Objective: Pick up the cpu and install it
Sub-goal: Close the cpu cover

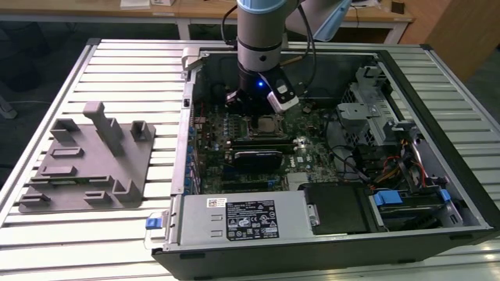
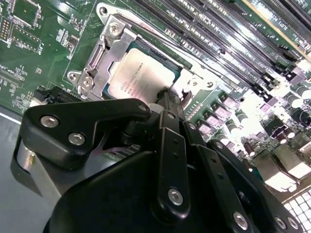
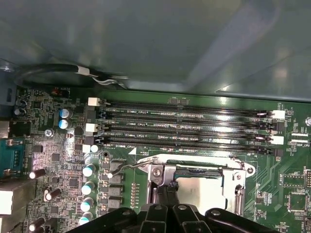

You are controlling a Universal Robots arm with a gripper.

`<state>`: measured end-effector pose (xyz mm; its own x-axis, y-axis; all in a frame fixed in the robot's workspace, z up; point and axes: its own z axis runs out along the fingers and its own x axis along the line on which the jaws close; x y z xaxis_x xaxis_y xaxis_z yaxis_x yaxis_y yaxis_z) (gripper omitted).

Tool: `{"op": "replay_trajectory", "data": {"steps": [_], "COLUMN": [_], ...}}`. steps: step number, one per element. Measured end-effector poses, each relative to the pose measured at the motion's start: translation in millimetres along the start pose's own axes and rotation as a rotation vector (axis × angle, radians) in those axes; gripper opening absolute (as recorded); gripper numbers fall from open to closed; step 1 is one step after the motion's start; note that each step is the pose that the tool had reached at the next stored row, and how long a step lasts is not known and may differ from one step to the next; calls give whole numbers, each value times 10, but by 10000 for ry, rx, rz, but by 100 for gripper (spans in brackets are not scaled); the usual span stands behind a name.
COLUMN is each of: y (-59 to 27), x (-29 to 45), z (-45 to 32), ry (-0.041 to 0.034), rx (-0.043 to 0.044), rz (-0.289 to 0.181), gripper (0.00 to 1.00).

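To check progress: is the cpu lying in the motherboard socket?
Yes, the cpu lies flat inside the socket's metal frame.

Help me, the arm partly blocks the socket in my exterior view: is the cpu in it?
Observer: Yes. In the second wrist view the cpu lies flat inside the socket frame, silver top up.
Operator: Where is the gripper?
Observer: The gripper has its tip at the cpu's edge. I cannot tell whether it touches.
Operator: What runs beside the socket?
Observer: The first wrist view shows four long memory slots alongside it, and they look empty.
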<state>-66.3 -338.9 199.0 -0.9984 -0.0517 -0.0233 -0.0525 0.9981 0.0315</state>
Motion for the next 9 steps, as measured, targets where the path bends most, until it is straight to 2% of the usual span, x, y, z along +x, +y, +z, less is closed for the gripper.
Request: {"op": "replay_trajectory", "data": {"steps": [9], "y": [3], "x": [-2], "z": [-95], "ry": [0], "rx": [0], "rz": [-1], "gripper": [11]}}
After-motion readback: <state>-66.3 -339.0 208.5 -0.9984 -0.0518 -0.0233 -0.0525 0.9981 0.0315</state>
